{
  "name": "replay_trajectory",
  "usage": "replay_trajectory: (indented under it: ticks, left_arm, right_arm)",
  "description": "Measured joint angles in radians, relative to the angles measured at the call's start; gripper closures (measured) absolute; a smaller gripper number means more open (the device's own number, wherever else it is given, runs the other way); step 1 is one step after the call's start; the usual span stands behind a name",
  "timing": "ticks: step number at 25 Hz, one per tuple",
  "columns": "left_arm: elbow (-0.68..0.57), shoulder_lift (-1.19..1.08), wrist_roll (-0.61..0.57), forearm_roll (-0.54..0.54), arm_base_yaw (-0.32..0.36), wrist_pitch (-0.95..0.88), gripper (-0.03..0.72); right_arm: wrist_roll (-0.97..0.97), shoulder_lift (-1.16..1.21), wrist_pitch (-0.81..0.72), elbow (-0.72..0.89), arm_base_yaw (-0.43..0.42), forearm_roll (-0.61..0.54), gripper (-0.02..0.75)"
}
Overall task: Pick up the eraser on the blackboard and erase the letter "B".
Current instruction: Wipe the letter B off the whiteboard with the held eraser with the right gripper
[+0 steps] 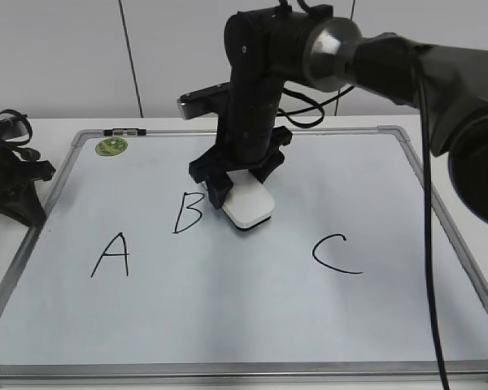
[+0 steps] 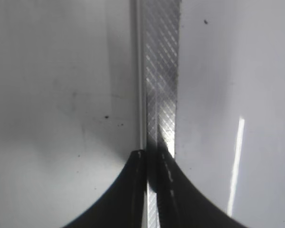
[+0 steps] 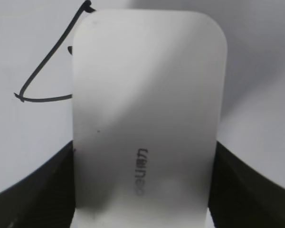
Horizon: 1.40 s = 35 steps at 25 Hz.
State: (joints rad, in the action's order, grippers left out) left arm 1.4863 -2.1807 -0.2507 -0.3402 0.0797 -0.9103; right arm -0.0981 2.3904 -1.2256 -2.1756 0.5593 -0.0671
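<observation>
The white eraser (image 1: pixel 250 207) is clamped between the fingers of my right gripper (image 1: pixel 240 191), low over the whiteboard (image 1: pixel 252 317). I cannot tell whether it touches the board. It sits just right of the black letter "B" (image 1: pixel 187 213). In the right wrist view the eraser (image 3: pixel 147 109) fills the middle, with grey lettering on top. My right gripper's fingers (image 3: pixel 142 190) press both its sides, and strokes of the "B" (image 3: pixel 47 71) show at the upper left. My left gripper (image 1: pixel 16 183) is at the board's left edge, shut and empty (image 2: pixel 154 159).
A black "A" (image 1: pixel 111 254) is left of the "B" and a black "C" (image 1: pixel 335 254) is to the right. A round green sticker (image 1: pixel 111 146) is in the far left corner. The board's metal frame (image 2: pixel 161 71) runs under my left gripper.
</observation>
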Motion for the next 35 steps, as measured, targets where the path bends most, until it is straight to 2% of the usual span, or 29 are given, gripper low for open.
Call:
replay_trajectory:
  ticks: [8,28,35]
  left_arm:
    - [0.0,0.0,0.0,-0.001,0.0,-0.002,0.646]
    - [0.0,0.0,0.0,-0.002,0.0,-0.002,0.646]
    - [0.0,0.0,0.0,-0.002,0.0,-0.002,0.646]
  right_arm:
    - [0.002,0.051,0.002,-0.018,0.024,0.0,0.192]
    - [0.003,0.095,0.217,-0.018,0.024,0.018,0.195]
    - [0.003,0.095,0.236,-0.018,0.024,0.018,0.195]
